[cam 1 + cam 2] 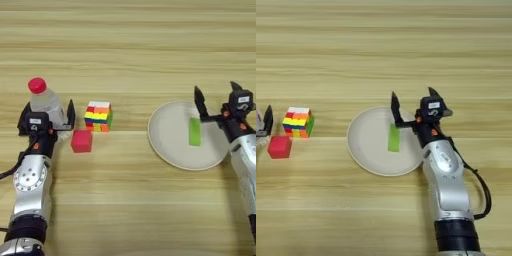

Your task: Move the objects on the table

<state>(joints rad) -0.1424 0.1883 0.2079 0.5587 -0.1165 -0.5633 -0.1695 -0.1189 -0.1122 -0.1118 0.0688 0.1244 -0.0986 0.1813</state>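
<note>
Cream plate (170,150) is seen right of centre on the wood-grain table (128,45). One flat green block (194,132) lies inside it, long axis pointing away from the robot, in the right half of the plate. Nothing else is held by the plate.

Clear plastic bottle (46,102) with red cap (36,85) stands upright at far left. Its lower body is hidden behind the left gripper (50,117); contents cannot be made out. One black finger (70,114) is seen on the bottle's right side, the other on its left behind the gripper housing, so the bottle sits between them. Whether the fingers press on it cannot be told.

Right gripper (215,97) is held over the plate's right rim with its fingers spread wide; nothing is held between them. The left-hand finger (395,109) stands above the far end of the green block; contact cannot be confirmed.

Red cube (81,141) rests on the table just right of the left gripper, just in front of the multicoloured puzzle cube (98,116). The two look close but apart.

In the right eye view the bottle and left gripper are cut off at the left edge.

Count: one plate, one green block, one bottle, one red cube, one puzzle cube, two grippers.
</note>
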